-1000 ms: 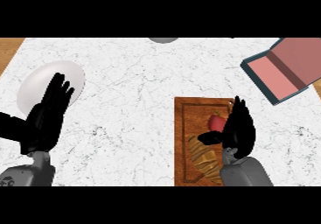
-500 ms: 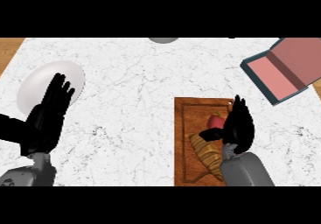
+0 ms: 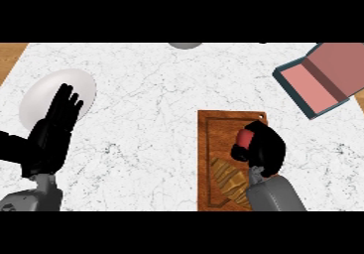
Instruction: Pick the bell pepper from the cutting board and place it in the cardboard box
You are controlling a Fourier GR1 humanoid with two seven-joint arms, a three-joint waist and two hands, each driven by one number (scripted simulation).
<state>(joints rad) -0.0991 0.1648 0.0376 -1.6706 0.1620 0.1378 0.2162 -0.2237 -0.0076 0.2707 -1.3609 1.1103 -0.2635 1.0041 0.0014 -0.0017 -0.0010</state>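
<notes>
On the brown wooden cutting board [image 3: 217,149] at the lower right of the white marble counter [image 3: 162,99], the robot's black right hand [image 3: 264,148] has its fingers curled round the red bell pepper [image 3: 246,137], of which only a small red patch shows at the hand's upper left edge. Whether the pepper rests on the board or is already lifted off it cannot be told from this steep downward view. Far off at the upper right corner lies the open cardboard box [image 3: 324,77], tilted, with a pinkish inside and dark teal outer walls, well apart from the board. At the left, the black left hand [image 3: 52,131] rests with straight fingers pointing up, its fingertips over the middle-right part of a white oval plate [image 3: 49,89]; it takes no part. The main risk, as a guess, is that the hold covers just one side of the rounded pepper, so it could roll out during the long carry across to the box. Another risk is the box's slanted position: a release near its raised wall might land the pepper on the rim or outside it.
</notes>
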